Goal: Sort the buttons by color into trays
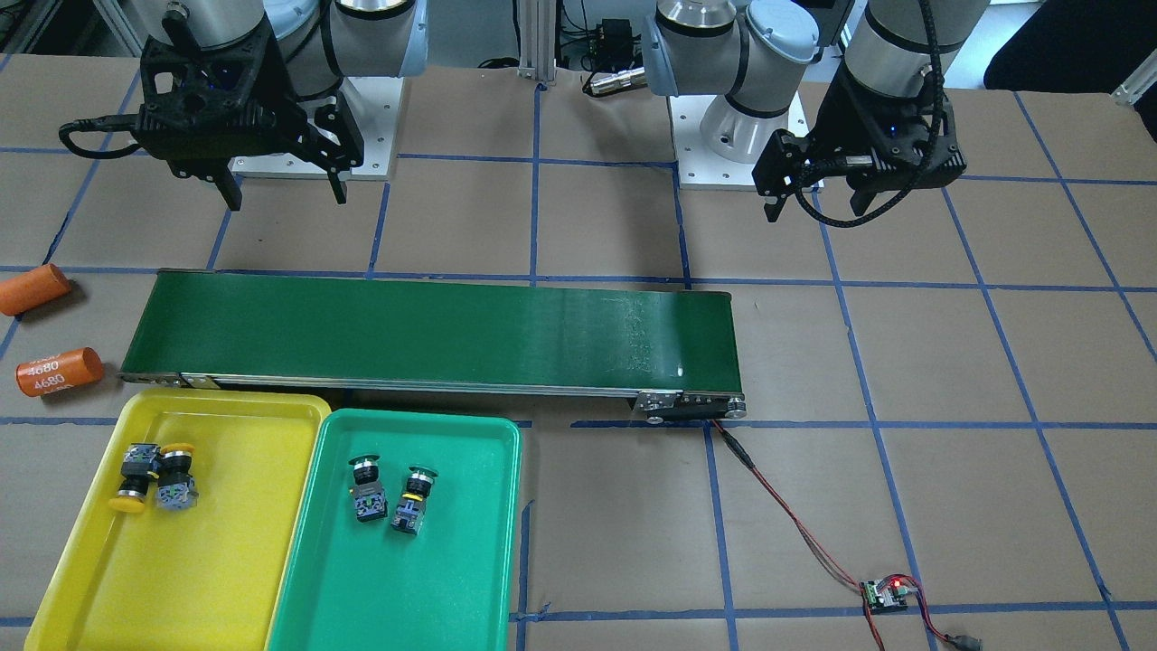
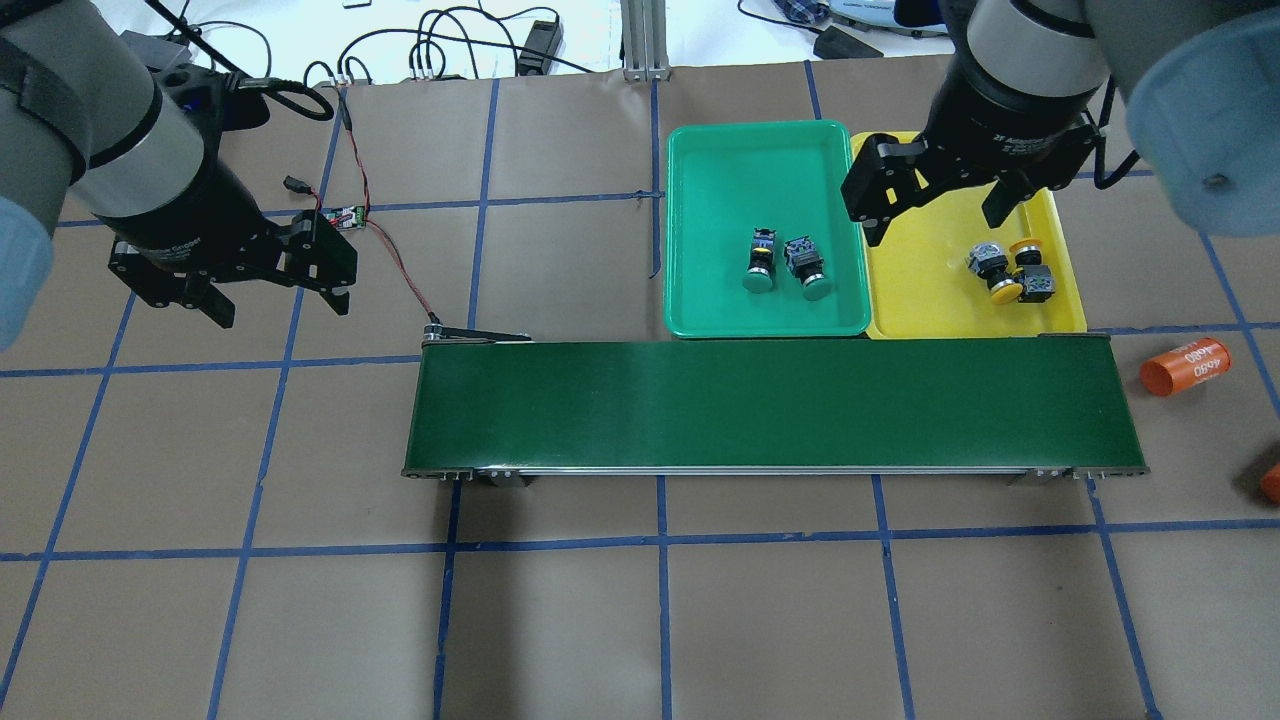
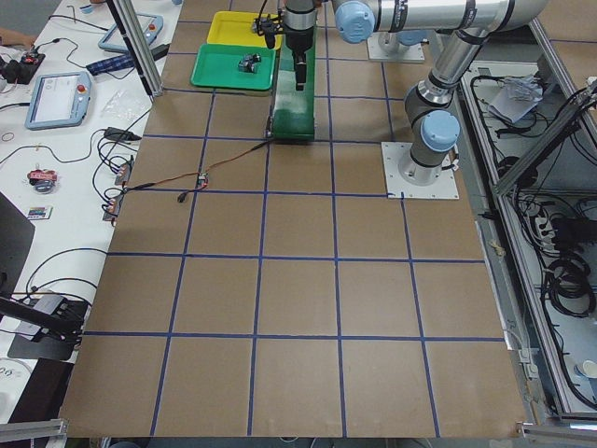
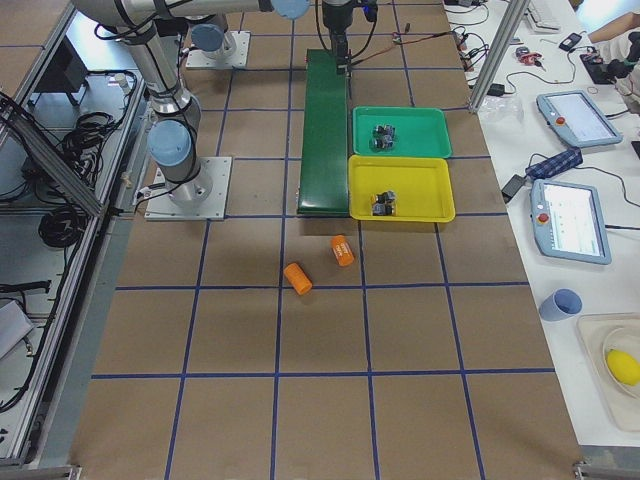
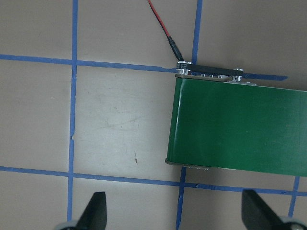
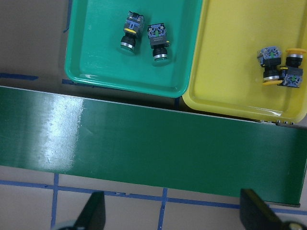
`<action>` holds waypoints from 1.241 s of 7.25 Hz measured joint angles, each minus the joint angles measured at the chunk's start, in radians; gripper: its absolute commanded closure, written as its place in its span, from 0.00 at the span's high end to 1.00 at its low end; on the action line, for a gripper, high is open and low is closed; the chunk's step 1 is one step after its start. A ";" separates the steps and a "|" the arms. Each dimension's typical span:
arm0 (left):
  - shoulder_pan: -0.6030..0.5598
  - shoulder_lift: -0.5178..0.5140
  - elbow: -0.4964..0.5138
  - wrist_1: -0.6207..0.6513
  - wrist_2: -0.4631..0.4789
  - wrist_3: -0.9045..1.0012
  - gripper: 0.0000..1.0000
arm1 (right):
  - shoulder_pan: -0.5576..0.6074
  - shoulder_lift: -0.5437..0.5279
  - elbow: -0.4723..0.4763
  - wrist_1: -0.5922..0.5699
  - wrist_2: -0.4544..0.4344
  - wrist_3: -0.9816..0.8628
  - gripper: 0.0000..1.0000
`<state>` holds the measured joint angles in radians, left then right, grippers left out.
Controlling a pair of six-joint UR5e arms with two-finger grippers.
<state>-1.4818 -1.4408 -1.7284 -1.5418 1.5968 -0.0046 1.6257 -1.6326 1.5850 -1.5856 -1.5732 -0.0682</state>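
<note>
Two green-capped buttons (image 1: 368, 488) (image 1: 412, 500) lie side by side in the green tray (image 1: 452, 561). Two yellow-capped buttons (image 1: 136, 477) (image 1: 176, 475) lie touching in the yellow tray (image 1: 181, 579). The right wrist view shows the same: green buttons (image 6: 130, 31) (image 6: 158, 40), yellow buttons (image 6: 269, 64) (image 6: 292, 67). My right gripper (image 2: 935, 225) hangs open and empty, high over the belt's end by the trays. My left gripper (image 2: 280, 308) hangs open and empty over bare table beyond the belt's other end.
A long dark-green conveyor belt (image 2: 770, 405) runs along the trays' near side. Two orange cylinders (image 2: 1185, 366) (image 2: 1272, 483) lie off its right end. A small circuit board (image 2: 345, 216) with red wires sits by the left gripper. Blue tape lines grid the brown table.
</note>
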 measured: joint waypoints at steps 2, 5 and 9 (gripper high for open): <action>-0.001 0.006 -0.009 0.000 0.000 0.000 1.00 | 0.000 -0.004 0.011 -0.007 0.001 -0.002 1.00; 0.000 0.008 -0.013 0.001 0.001 0.000 1.00 | 0.001 0.004 0.008 -0.012 -0.007 0.006 1.00; 0.000 0.012 -0.014 0.000 0.002 0.001 1.00 | 0.000 0.069 -0.066 -0.009 -0.014 0.034 1.00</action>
<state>-1.4818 -1.4286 -1.7426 -1.5416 1.5984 -0.0032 1.6261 -1.5641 1.5195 -1.5947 -1.5875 -0.0339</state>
